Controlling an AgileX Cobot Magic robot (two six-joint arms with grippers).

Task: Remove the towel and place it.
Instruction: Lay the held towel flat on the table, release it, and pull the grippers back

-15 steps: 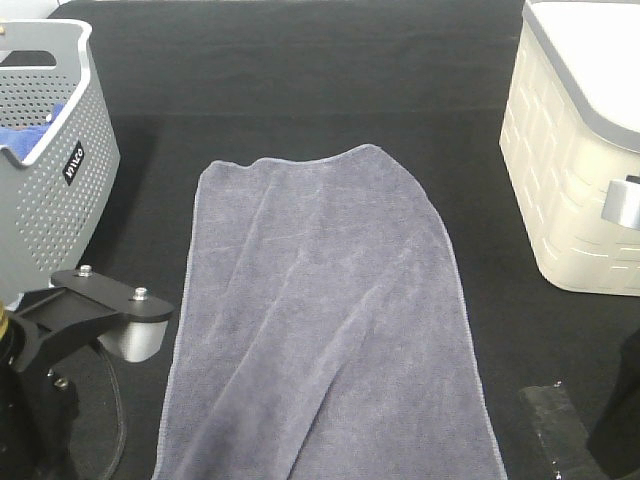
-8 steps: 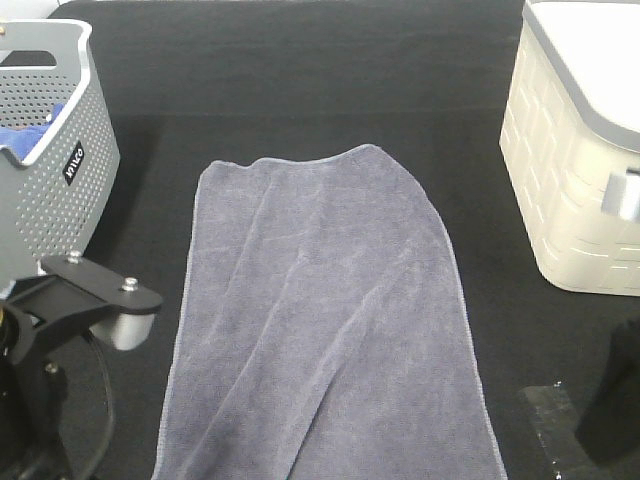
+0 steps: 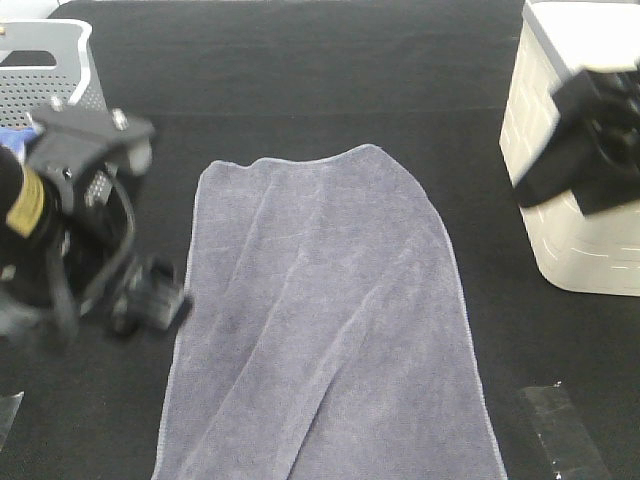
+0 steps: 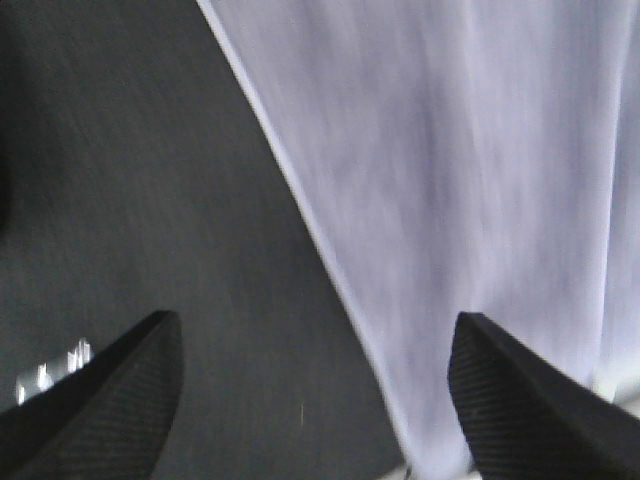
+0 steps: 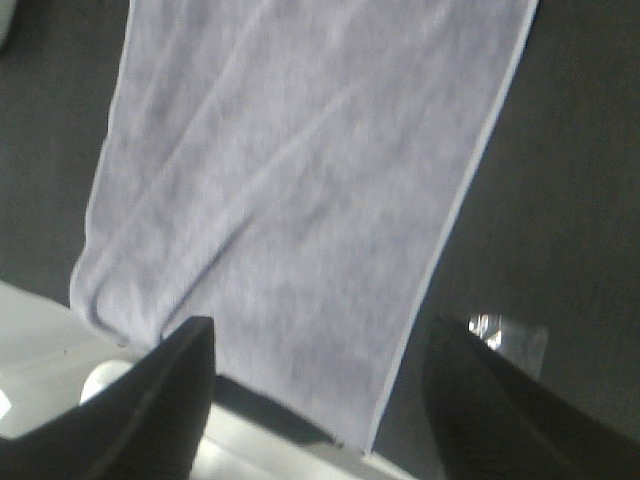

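The grey-lavender towel (image 3: 325, 310) lies spread flat on the black table, long side running from near to far. My left gripper (image 3: 150, 300) hangs just off the towel's left hem. In the left wrist view the left gripper (image 4: 315, 400) is open and holds nothing, with the towel (image 4: 470, 180) and its hem beneath it. My right arm (image 3: 585, 140) is blurred and raised in front of the cream box. In the right wrist view the right gripper (image 5: 320, 400) is open and holds nothing, high above the towel (image 5: 300, 170).
A grey perforated basket (image 3: 40, 50) stands at the far left, partly behind my left arm, with a bit of blue cloth (image 3: 8, 135) showing. A cream box (image 3: 560, 240) stands at the right. Clear tape patches (image 3: 560, 430) lie near the front edge.
Both arms have swung up into view. The left gripper now hangs beside the towel's left hem and the right arm has risen in front of the cream box. The towel has not moved.
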